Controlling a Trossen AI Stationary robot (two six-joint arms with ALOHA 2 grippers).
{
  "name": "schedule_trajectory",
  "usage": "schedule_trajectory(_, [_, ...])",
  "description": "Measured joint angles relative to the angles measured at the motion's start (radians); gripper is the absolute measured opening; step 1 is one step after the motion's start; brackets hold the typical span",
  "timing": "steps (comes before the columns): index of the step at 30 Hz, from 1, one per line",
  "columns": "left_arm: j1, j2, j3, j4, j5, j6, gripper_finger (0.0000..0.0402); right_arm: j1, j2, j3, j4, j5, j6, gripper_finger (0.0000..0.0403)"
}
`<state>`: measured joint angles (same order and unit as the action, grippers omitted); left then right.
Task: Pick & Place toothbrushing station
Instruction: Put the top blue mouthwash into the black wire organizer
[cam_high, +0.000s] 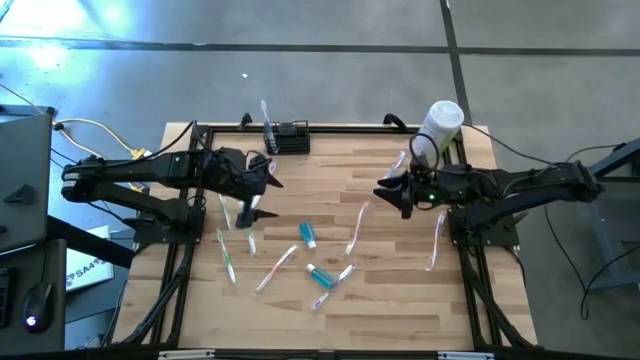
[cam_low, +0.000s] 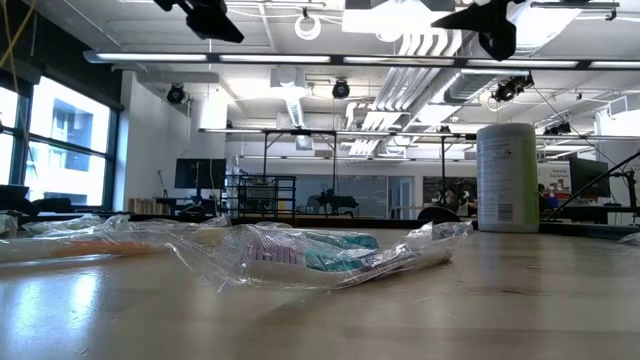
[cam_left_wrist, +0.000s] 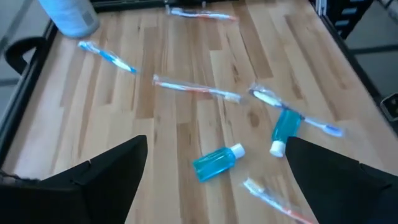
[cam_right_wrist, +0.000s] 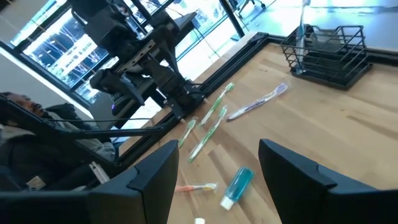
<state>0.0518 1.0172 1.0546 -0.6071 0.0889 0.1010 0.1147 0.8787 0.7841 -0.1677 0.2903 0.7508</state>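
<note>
Your left gripper (cam_high: 262, 188) hangs empty with its fingers wide apart, just in front of the black toothbrushing station (cam_high: 286, 137) at the table's back edge, so lower straight onto one toothbrush (cam_high: 227, 257) nearby.

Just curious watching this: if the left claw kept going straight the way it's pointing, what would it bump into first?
Probably the small blue bottle lying on the wooden table: in the left wrist view it sits between the open left gripper's fingers, nearest ahead. Depth is unclear, so it might touch bare wood just before it.
</note>
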Motion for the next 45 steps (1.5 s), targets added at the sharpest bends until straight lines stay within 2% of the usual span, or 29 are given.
schedule_trajectory(4, [0.000, 0.023, 0.002, 0.028, 0.026, -0.043, 0.0376, 0.027, 0.000, 0.000, 0.000, 0.003, 0.032, 0.0215])
schedule_trajectory(8, [0.000, 0.065, 0.002, 0.105, 0.032, -0.072, 0.0376, 0.073, 0.013, 0.000, 0.012, 0.054, 0.033, 0.0215])
schedule_trajectory(11, [-0.006, 0.101, 0.000, 0.091, 0.061, -0.089, 0.0376, 0.110, 0.021, 0.000, 0.017, 0.093, 0.032, 0.0215])
schedule_trajectory(14, [-0.014, 0.144, 0.000, 0.068, 0.085, -0.007, 0.0376, 0.137, 0.033, 0.001, 0.016, 0.124, 0.032, 0.0215])
schedule_trajectory(17, [-0.014, 0.191, 0.002, 0.050, 0.088, 0.165, 0.0376, 0.158, 0.052, 0.000, 0.031, 0.149, 0.032, 0.0215])
schedule_trajectory(19, [-0.013, 0.220, -0.002, 0.011, 0.087, 0.272, 0.0376, 0.168, 0.060, 0.000, 0.023, 0.152, 0.037, 0.0215])
schedule_trajectory(21, [-0.014, 0.259, 0.002, 0.040, 0.087, 0.360, 0.0376, 0.176, 0.073, 0.000, 0.031, 0.153, 0.049, 0.0215])
schedule_trajectory(26, [-0.013, 0.373, 0.001, 0.029, 0.086, 0.518, 0.0376, 0.191, 0.102, 0.000, 0.030, 0.153, 0.086, 0.0215])
schedule_trajectory(36, [-0.013, 0.575, 0.001, 0.093, 0.081, 0.572, 0.0376, 0.229, 0.111, 0.000, 0.080, 0.156, 0.113, 0.0215])
schedule_trajectory(45, [-0.013, 0.639, 0.003, 0.154, 0.106, 0.620, 0.0376, 0.239, 0.111, 0.000, 0.106, 0.157, 0.112, 0.0215])
